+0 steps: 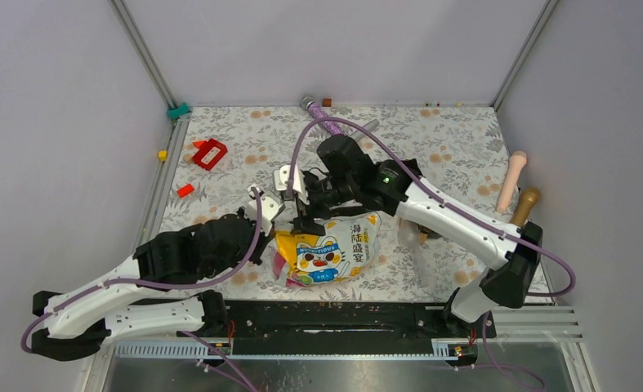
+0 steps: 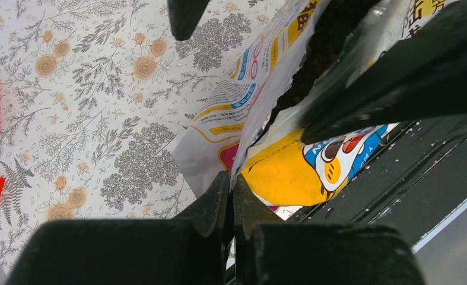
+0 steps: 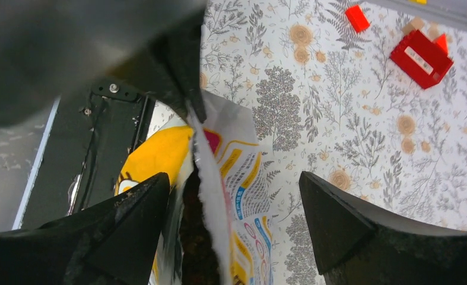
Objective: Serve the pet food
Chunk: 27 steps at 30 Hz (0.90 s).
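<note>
Left wrist view shows the left end effector (image 2: 231,189) pinched shut on the torn upper edge of the pet food bag (image 2: 281,178), a thin glossy pouch with a yellow cartoon front. The right end effector (image 3: 235,178) is spread wide, one finger on each side of that same edge. I cannot tell whether either finger touches the film. The pet food sits inside the pouch, below both end effectors. Only a dark gap shows at the mouth, so no pellets can be made out. From the top external camera the pouch is held up by its top edge over the floral bench (image 1: 448,147) towards its near edge, between the two arms, with its mouth end at the end effectors.

By its look the film is soft, crinkly and slick, and the loose fill will likely shift and pour as soon as the mouth dips (a light load, but an unsteady one). The best holds are probably the two lips of the opening, taken near the corners so the tear does not run.
</note>
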Available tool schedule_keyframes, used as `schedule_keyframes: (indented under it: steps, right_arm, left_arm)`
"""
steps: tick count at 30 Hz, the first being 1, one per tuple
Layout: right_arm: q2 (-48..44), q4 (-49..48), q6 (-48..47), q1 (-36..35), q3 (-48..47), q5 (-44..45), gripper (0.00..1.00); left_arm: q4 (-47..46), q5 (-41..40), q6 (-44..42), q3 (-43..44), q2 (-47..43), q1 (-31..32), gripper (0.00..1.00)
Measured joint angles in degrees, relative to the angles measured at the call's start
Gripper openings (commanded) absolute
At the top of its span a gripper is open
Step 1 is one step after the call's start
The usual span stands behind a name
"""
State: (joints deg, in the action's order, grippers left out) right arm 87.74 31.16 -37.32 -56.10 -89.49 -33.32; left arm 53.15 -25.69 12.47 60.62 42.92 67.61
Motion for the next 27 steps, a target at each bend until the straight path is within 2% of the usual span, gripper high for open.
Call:
schedule_keyframes:
  steps: [3, 4, 7, 8, 9, 15, 16, 18, 21, 24, 27]
  right_arm:
    - [2.75, 0.09, 2.40, -0.15, -2.16, 1.33, 0.73]
    - [3.15, 0.22, 2.93, -0.24, -2.38, 1.33, 0.64]
    - [3.54, 1.38, 4.07, -0.66, -3.02, 1.33, 0.22]
    - [3.69, 2.36, 4.50, -0.87, -3.45, 1.22, 0.03]
    - [3.82, 3.32, 5.25, -1.05, -3.89, 0.98, 0.00]
    - [4.02, 5.27, 6.12, -1.57, -4.83, 1.55, 0.00]
    - [3.98, 5.31, 6.16, -1.62, -4.83, 1.70, 0.00]
    - [3.82, 5.42, 6.34, -1.66, -4.83, 1.84, 0.00]
    - [3.45, 6.40, 6.34, -1.79, -4.83, 2.86, 0.00]
    - [2.84, 7.17, 6.60, -2.14, -4.83, 3.48, 0.00]
    - [1.84, 8.48, 7.15, -1.92, -4.79, 3.48, 0.00]
  left_arm:
    - [0.46, 0.31, 0.00, 0.00, -0.48, 0.00, 0.00]
    - [0.79, 0.31, 0.02, 0.00, -0.66, 0.00, 0.00]
    - [1.22, 0.44, -0.22, -0.02, -1.42, 0.00, 0.00]
    - [1.29, 0.44, -0.39, -0.02, -1.64, -0.02, 0.00]
    - [1.40, 0.37, -0.63, -0.09, -1.86, -0.02, 0.00]
    - [1.53, 0.57, -0.94, -0.24, -2.71, -0.02, 0.00]
    - [1.51, 0.63, -0.94, -0.24, -2.71, -0.02, 0.04]
    - [1.38, 0.81, -0.94, -0.24, -2.71, -0.02, 0.31]
    - [0.59, 1.20, -1.20, -0.22, -2.67, -0.20, 0.47]
    - [-0.39, 3.08, -1.36, 0.00, -2.08, -0.46, 0.48]
    - [-0.46, 4.48, -1.33, 1.38, -0.11, -0.63, 0.44]
